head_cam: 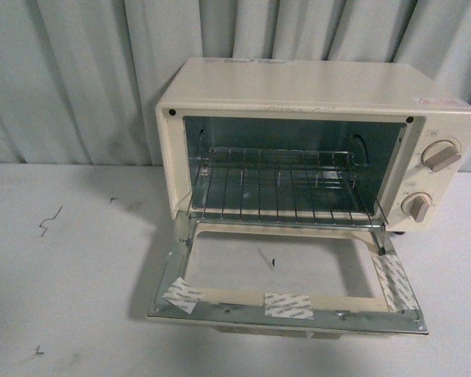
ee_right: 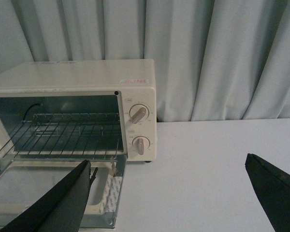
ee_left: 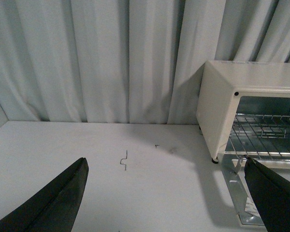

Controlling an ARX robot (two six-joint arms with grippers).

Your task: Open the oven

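The cream-white oven (head_cam: 314,98) stands on the white table against the curtain. Its door (head_cam: 286,302) lies dropped flat toward me, glass pane up, with taped patches on the frame. The wire rack (head_cam: 286,188) shows inside, and two beige knobs (head_cam: 441,155) sit on the right panel. No arm appears in the front view. My left gripper (ee_left: 166,193) is open over bare table left of the oven (ee_left: 222,106). My right gripper (ee_right: 169,193) is open over bare table right of the oven (ee_right: 87,77), its one finger (ee_right: 63,203) overlapping the door's corner in the picture.
A pale pleated curtain (head_cam: 78,71) hangs behind the table. Small dark marks (head_cam: 49,221) lie on the tabletop left of the oven. The open door's metal edge (head_cam: 290,318) juts toward the front of the table.
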